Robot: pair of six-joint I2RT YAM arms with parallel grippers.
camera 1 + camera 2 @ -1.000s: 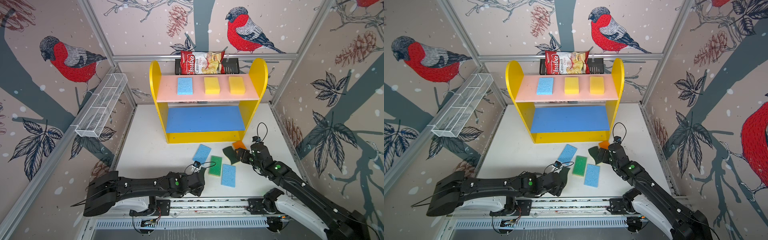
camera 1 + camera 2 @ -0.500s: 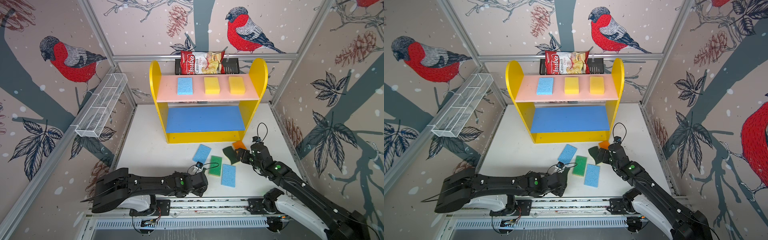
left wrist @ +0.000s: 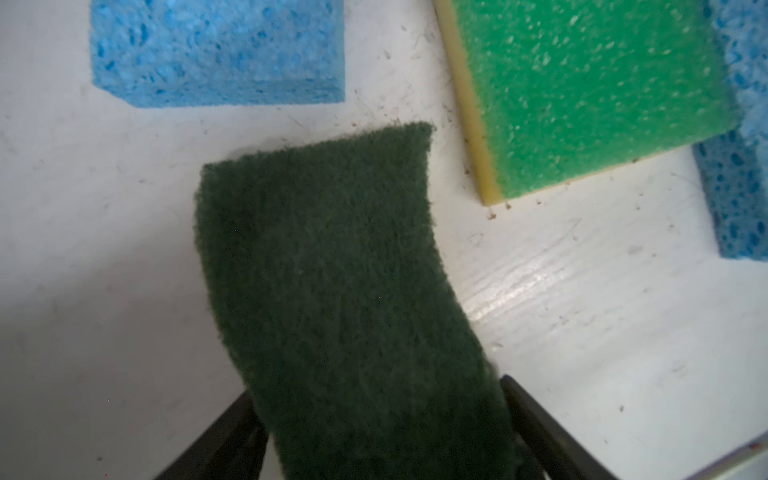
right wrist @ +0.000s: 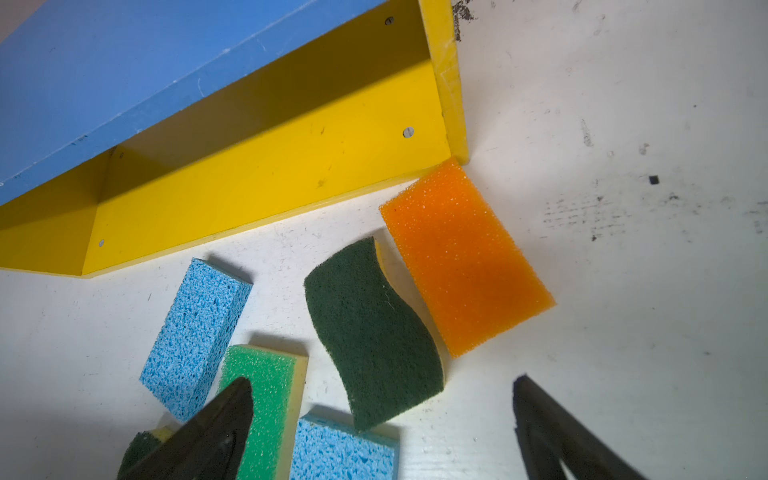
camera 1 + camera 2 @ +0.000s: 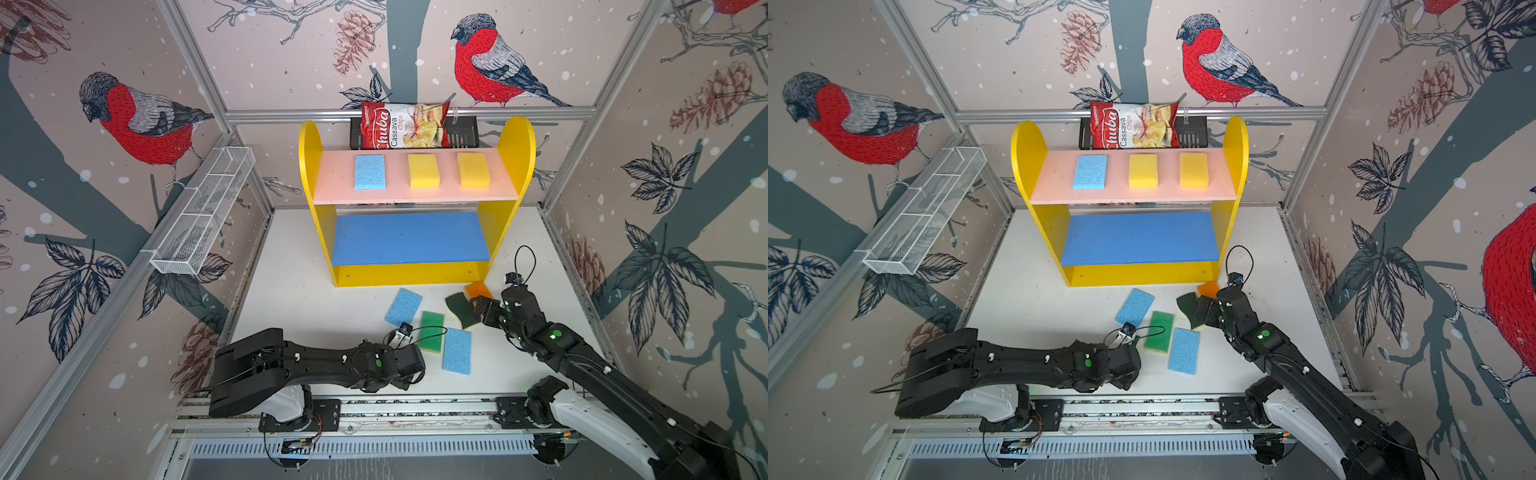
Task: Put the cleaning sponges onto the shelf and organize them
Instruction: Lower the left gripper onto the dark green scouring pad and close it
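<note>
- The bench carries the shelf at the back, with six loose sponges lying in front of it
- The shelf's pink top board holds a neat, well-spaced row of one top light blue sponge and two yellow sponges. The blue middle board is bare, so I judge it the place for the next piece
- The left tool has its fingers closing on both long sides of a dark-green pad, not yet a hold; the pad is still on the bench
- To do this step well, raise the pad well clear before travelling, since the bright green sponge and the bench's light blue sponges lie near. Then set it flat at one end of the blue board, square to the front edge, leaving room for more
- The right tool stands wide and empty above the wavy dark-green sponge; it should come down across that sponge's narrow waist
- The orange sponge lies just beside the wavy one, at the shelf's front corner, so a closing finger could catch it; foam gives, so squeeze lightly
</note>
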